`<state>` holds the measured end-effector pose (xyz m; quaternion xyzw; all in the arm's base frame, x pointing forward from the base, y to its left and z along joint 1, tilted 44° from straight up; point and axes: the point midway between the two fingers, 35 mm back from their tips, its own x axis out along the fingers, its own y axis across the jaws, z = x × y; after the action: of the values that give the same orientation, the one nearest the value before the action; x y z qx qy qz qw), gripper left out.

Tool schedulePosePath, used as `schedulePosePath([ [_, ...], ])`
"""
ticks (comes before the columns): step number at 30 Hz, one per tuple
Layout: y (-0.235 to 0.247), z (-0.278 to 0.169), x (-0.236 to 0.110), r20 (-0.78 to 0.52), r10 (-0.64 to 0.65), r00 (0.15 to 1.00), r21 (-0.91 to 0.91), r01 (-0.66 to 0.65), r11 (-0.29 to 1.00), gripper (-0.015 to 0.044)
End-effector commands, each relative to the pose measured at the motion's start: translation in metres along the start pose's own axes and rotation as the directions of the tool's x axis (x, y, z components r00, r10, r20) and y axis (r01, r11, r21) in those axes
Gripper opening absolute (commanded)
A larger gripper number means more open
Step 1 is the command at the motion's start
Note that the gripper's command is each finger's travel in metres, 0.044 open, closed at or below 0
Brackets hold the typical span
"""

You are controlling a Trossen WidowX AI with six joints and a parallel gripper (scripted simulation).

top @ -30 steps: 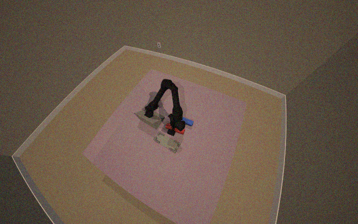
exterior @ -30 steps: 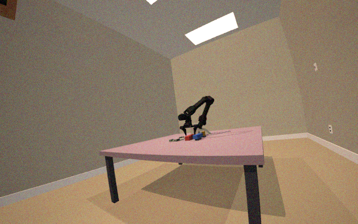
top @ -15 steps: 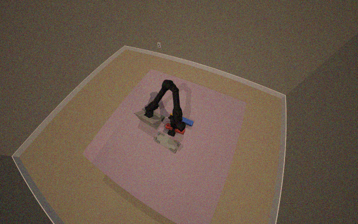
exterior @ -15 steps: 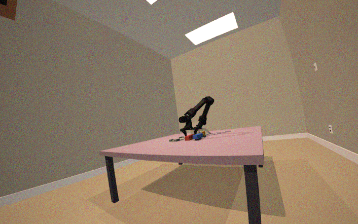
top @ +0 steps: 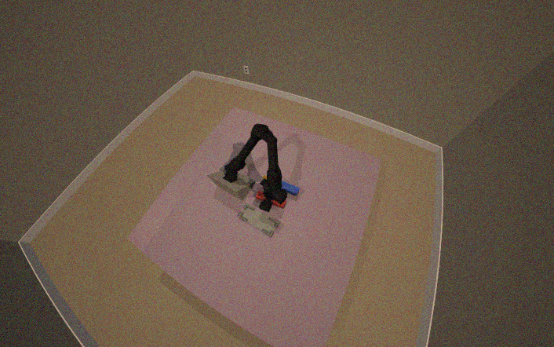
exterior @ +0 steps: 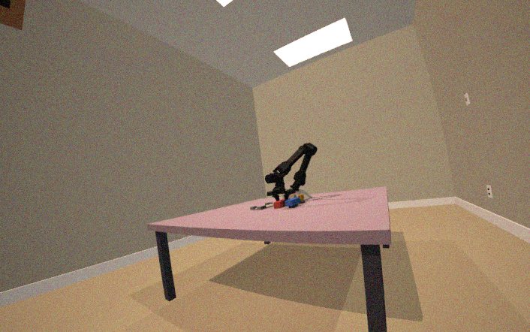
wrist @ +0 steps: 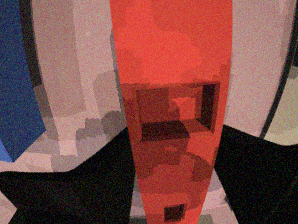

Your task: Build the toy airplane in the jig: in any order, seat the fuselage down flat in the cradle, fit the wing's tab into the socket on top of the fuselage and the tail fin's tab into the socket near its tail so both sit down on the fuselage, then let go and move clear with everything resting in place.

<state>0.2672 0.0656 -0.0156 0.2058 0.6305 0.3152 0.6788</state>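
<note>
A: Where is the arm (top: 269, 159) sitting right now?

B: It is folding down from its base at about 10 o'clock on the pink tabletop (top: 326, 245) in the top view, and the gripper (top: 266, 202) is pressing low over the red fuselage (top: 273, 199).

A: What are the fingers doing?

B: They are standing roughly half open, one black finger on each long side of the fuselage (wrist: 174, 83), which is filling the middle of the wrist view. They are bearing on its sides, so they are gripping it. The fuselage itself is lying on the tabletop, with a square socket (wrist: 174, 112) and a smaller socket (wrist: 174, 213) showing in its top face.

A: And the other parts?

B: The blue wing (top: 290, 188) is lying just beside the fuselage, toward 1 o'clock of it in the top view; in the wrist view it is showing at 9 o'clock (wrist: 19, 83). A small yellow piece, the tail fin (exterior: 301, 197), is peeking out beside the wing in the exterior view.

A: The jig?

B: The pale cradle (top: 259, 220) is sitting near the fuselage, toward 7 o'clock of it in the top view, apart from the red part.
</note>
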Motion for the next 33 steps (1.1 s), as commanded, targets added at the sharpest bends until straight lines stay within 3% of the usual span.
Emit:
schedulePosePath([
  [1,0.000,0.000,0.000,0.003,0.003,1.000,0.003,-0.003,1.000,0.0157],
  [5,0.000,0.000,0.000,0.003,0.003,1.000,0.003,-0.003,1.000,0.0131],
  [10,-0.001,0.002,-0.007,0.003,0.000,1.000,0.004,0.000,1.000,0.0000],
  [33,-0.006,0.008,-0.075,0.002,-0.011,1.000,0.005,0.011,1.000,0.0000],
])
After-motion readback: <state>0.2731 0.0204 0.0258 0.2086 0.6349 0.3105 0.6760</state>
